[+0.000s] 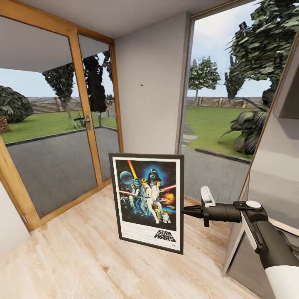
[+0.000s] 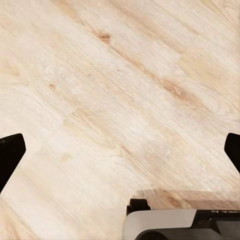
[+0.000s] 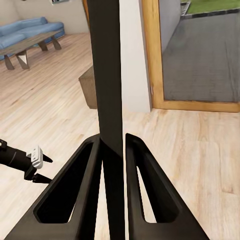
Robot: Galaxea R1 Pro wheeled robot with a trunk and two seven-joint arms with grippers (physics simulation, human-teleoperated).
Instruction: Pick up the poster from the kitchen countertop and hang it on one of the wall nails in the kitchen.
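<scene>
Poster (image 1: 148, 201) held upright by its right edge, art facing the robot, presumably so it can go flat against the pale wall where the wall nail (image 1: 141, 85) sits, farther off and higher. The right gripper (image 1: 185, 211) pinches that edge (frame seen edge-on between its fingers (image 3: 82, 190)). The left gripper (image 2: 120, 150) hangs spread over wooden floor (image 2: 115, 90).

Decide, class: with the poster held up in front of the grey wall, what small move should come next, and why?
Probably raise the poster toward the nail. The right hand is shut on its edge, holding it upright, well below the nail, which shows as a small dark dot on the wall. Lifting first would bring the frame's top level with it.
</scene>
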